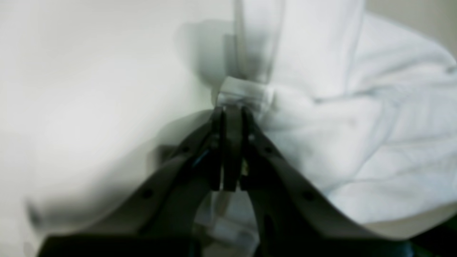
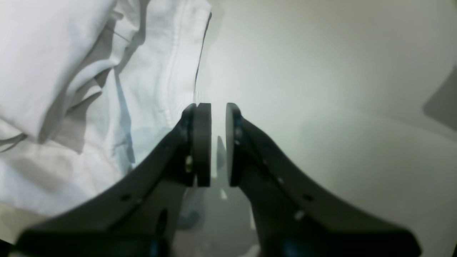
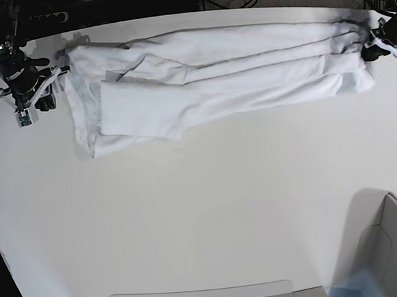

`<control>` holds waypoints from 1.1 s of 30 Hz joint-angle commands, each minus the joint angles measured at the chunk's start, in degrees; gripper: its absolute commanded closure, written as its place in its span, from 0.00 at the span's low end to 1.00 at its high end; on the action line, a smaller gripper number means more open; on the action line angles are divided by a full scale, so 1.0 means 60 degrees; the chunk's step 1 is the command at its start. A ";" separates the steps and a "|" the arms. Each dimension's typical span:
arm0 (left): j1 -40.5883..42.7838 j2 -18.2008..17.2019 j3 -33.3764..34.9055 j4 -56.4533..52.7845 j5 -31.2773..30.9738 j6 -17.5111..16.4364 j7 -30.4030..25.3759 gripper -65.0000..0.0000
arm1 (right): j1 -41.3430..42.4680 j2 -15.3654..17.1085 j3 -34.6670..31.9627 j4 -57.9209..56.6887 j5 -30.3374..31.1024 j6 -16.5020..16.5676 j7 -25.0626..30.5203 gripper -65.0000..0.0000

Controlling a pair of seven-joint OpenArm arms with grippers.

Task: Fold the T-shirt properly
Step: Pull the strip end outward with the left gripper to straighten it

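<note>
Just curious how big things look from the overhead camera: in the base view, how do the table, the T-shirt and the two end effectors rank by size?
1. Table
2. T-shirt
3. Left end effector and right end effector: both small and alike, so no ranking between them.

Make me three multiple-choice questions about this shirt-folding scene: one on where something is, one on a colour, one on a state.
1. Where on the table does the T-shirt lie in the base view?
A. along the far edge
B. at the near edge
C. in the middle

2. What colour is the T-shirt?
A. blue
B. white
C. black

3. How is the left pincer?
A. wide open
B. out of view
C. shut on the T-shirt

Answers: 1 A, the shirt stretches along the top of the base view. 2 B, the fabric is plain white in every view. 3 C, the left wrist view shows its tips pinching a bunch of cloth.
</note>
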 commanded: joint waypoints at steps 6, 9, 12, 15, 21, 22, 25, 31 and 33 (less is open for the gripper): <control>0.0128 -0.0801 -0.0731 0.0024 0.0293 0.0045 0.0320 1.00 | 0.0024 0.0147 0.0119 0.0198 0.0070 -0.0015 0.0186 0.87; 0.0143 -0.0801 -0.0658 0.0259 0.0293 0.0045 0.0320 1.00 | 0.0024 0.0132 0.0119 0.0198 0.0070 -0.0015 0.0186 0.87; 0.0187 -0.0743 -0.0658 0.0728 0.0293 0.0045 0.0320 1.00 | 0.0024 0.0118 0.0119 0.0198 0.0070 -0.0015 0.0186 0.87; 0.0187 -0.0625 -0.0717 0.1255 0.0293 0.0045 0.0349 1.00 | 0.0024 0.0103 0.0119 0.0198 0.0070 -0.0015 0.0186 0.87; 0.0202 -0.0582 -0.0761 0.1812 0.0351 0.0045 0.0818 1.00 | -0.0108 0.0132 0.0119 0.0198 0.0070 -0.0015 0.0186 0.87; 0.0158 -0.0552 -0.0761 0.1665 0.0425 0.0045 0.0818 1.00 | -0.0108 0.0118 0.0119 0.0198 0.0070 -0.0015 0.0186 0.87; 0.0128 -0.0318 -0.0761 0.1270 0.0938 0.0045 0.0818 1.00 | -0.0123 0.0088 0.0119 0.0198 0.0070 -0.0015 0.0186 0.87; 0.0539 0.0107 -0.2153 0.2105 0.1025 0.0045 0.0745 0.75 | -0.0123 0.0118 0.0119 0.0198 0.0070 -0.0015 0.0186 0.87; 0.0685 0.0122 -0.2314 0.2545 0.1011 0.0045 0.0745 0.72 | -0.0108 0.0132 0.0104 0.0184 0.0070 -0.0015 0.0186 0.87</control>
